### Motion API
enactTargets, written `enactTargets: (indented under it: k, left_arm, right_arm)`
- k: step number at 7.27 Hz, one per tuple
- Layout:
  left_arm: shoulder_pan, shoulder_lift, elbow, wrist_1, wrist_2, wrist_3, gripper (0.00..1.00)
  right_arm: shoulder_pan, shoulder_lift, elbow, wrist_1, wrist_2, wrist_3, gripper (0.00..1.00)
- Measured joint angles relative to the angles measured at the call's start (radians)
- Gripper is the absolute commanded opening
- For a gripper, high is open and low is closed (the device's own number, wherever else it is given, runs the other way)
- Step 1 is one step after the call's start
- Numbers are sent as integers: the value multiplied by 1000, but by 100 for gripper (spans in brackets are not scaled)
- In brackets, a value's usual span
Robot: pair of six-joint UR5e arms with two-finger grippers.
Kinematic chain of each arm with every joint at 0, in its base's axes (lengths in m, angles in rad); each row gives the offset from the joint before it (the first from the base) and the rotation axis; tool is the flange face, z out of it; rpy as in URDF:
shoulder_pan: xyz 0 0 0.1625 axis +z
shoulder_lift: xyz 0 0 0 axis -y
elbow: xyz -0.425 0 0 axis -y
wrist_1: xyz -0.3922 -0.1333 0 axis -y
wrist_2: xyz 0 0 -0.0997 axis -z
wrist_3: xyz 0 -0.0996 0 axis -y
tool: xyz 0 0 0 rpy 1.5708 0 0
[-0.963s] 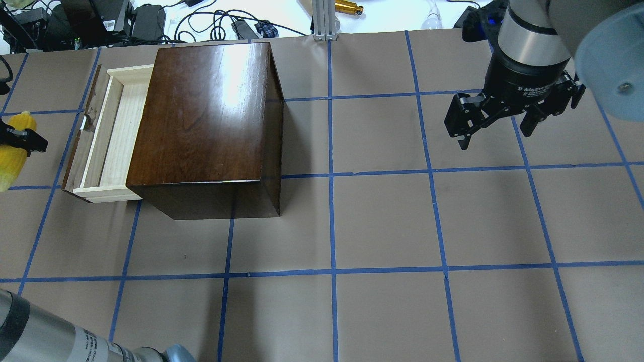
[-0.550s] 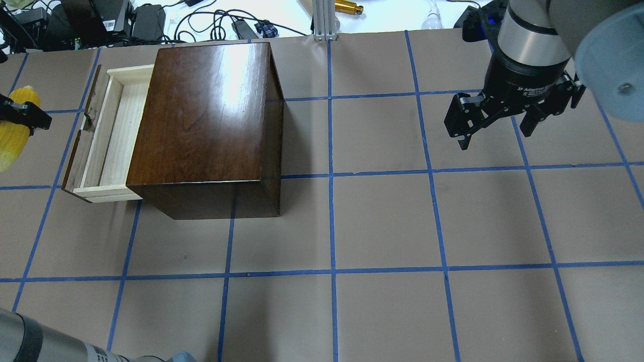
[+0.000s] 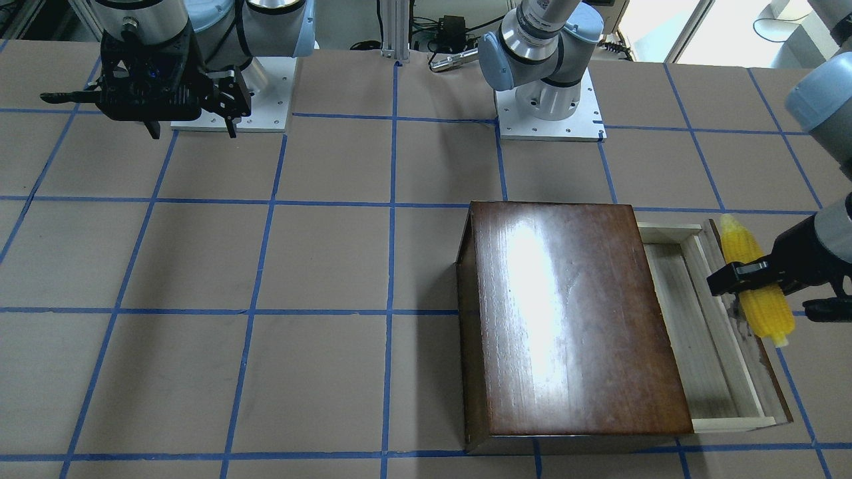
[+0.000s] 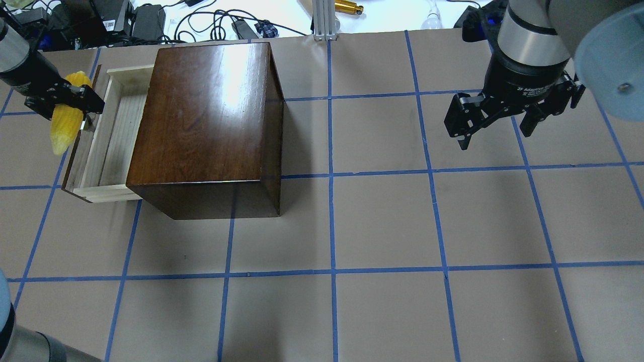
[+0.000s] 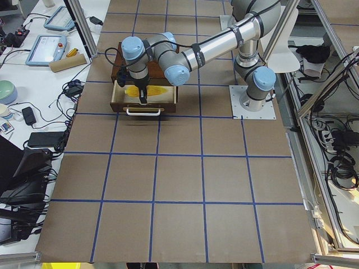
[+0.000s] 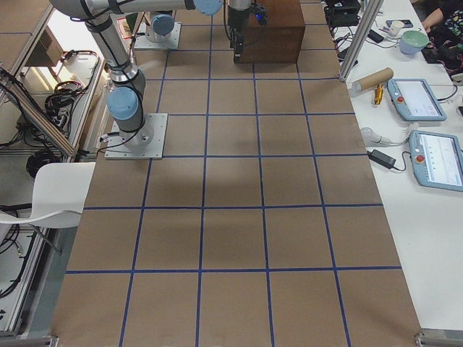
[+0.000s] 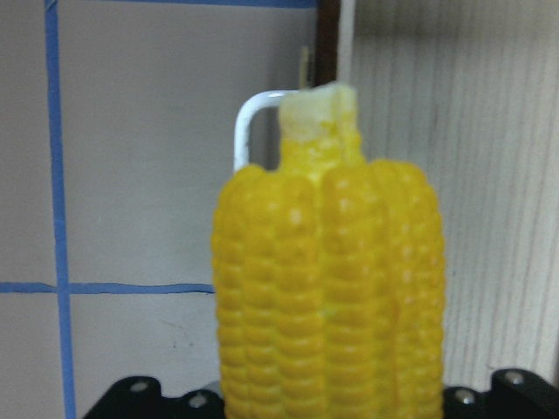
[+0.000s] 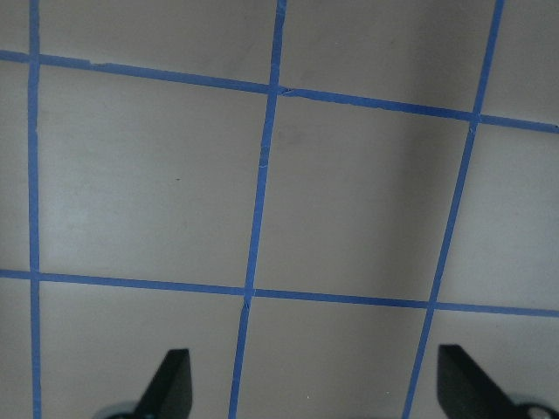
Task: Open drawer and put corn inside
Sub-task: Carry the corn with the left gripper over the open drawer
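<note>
Corn (image 4: 63,125), clamped crosswise in left pincer (image 4: 68,103), runs along drawer (image 4: 118,130) front, tip toward robot.

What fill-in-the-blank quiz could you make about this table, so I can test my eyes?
1. The left arm's jaws hold the yellow ____.
2. The drawer of the brown box stands ____.
3. The right arm's jaws are spread and hold ____.
4. The inside of the drawer is ____.
Missing words: corn; open; nothing; empty.
</note>
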Motion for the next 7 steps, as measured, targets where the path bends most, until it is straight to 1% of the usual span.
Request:
enactTargets:
  k: [3, 4, 5, 7]
  left_arm:
    - [-24, -9, -3, 2, -4, -14, 0]
    - [-26, -11, -4, 2, -4, -14, 25]
    - [-27, -11, -5, 2, -3, -14, 99]
    - [-28, -12, -7, 3, -1, -10, 100]
  right_arm:
    - [0, 0, 0, 0, -1, 0, 100]
    - [0, 0, 0, 0, 0, 1, 100]
    - [0, 0, 0, 0, 0, 1, 100]
    - [0, 0, 0, 0, 0, 1, 100]
